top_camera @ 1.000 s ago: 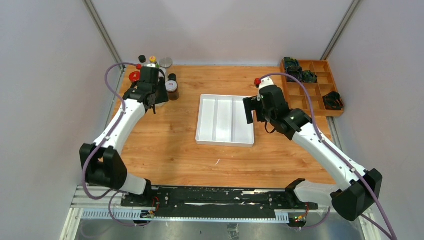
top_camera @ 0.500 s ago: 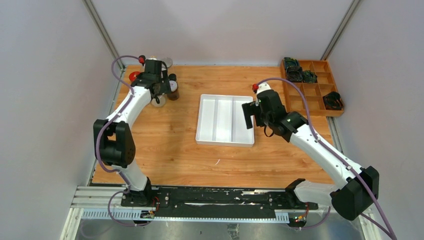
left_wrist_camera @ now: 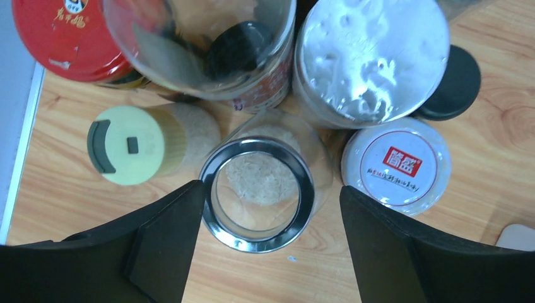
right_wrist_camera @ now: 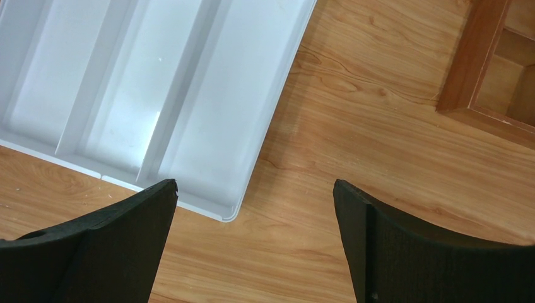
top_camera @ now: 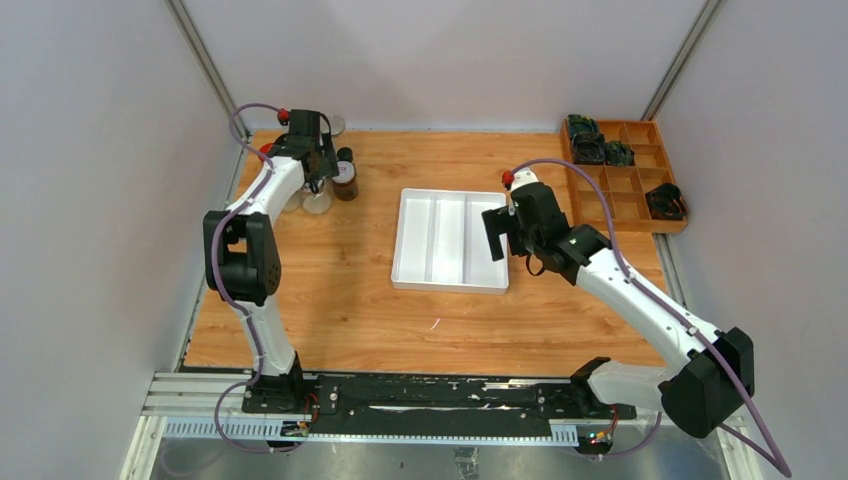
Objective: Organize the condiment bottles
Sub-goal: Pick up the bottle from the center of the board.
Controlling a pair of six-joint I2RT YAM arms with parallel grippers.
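The condiment bottles stand clustered at the table's far left corner. In the left wrist view I see a red-lidded jar (left_wrist_camera: 63,35), a yellow-capped shaker (left_wrist_camera: 129,145), a foil-topped jar (left_wrist_camera: 372,57), a white lid with a red label (left_wrist_camera: 396,165), a black cap (left_wrist_camera: 457,82) and a clear silver-rimmed jar (left_wrist_camera: 257,186). My left gripper (left_wrist_camera: 271,246) is open, above the silver-rimmed jar, one finger on each side. In the top view it (top_camera: 316,172) hovers over the cluster beside a dark bottle (top_camera: 345,175). My right gripper (right_wrist_camera: 255,240) is open and empty over the table.
A white three-slot tray (top_camera: 450,240) lies mid-table; its near right corner shows in the right wrist view (right_wrist_camera: 145,95). A wooden compartment box (top_camera: 625,175) with dark objects (top_camera: 585,140) stands at the far right. Grey walls enclose the table.
My left arm has swung farther toward the far left corner and now hangs over the bottle cluster. My right gripper has come down slightly.
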